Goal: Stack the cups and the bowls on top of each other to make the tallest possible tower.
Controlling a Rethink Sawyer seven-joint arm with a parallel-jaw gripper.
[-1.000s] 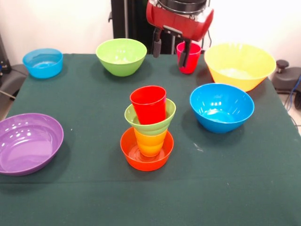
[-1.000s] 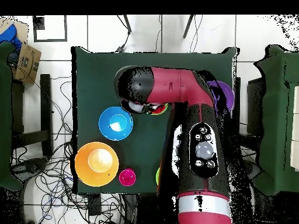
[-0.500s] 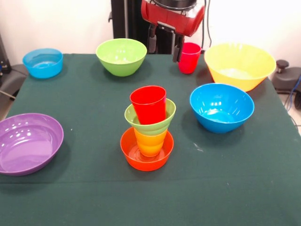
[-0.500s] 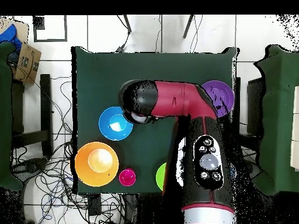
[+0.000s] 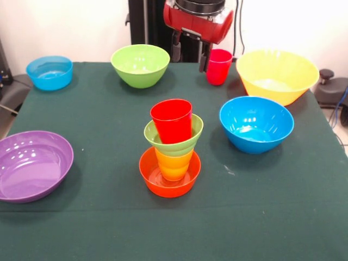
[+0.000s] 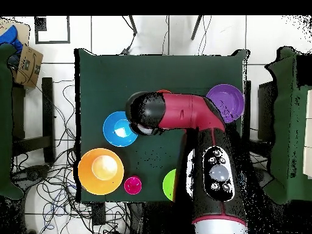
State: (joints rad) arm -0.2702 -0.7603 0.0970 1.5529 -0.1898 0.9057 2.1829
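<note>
Tower (image 5: 172, 148) of four pieces is standing near the middle of the table (image 5: 98, 228): an orange bowl (image 5: 169, 184) at the bottom, a yellow-orange cup (image 5: 173, 164) sitting in it, a small green bowl (image 5: 187, 140) perched on that, and a red cup (image 5: 172, 120) resting inside the green bowl. The gripper (image 5: 190, 51) is hanging high above the middle of the table, empty with its two dark fingers apart, well short of the pink cup (image 5: 218, 66). That cup looks like the next piece, so I would be lowering the fingers around its rim squarely, lifting straight up, then setting it gently into the red cup, since the tower looks tippy. Every loose bowl is sitting empty: large green bowl (image 5: 140, 65), small blue bowl (image 5: 49, 72), purple bowl (image 5: 31, 165), big blue bowl (image 5: 256, 124) and yellow bowl (image 5: 277, 75).
</note>
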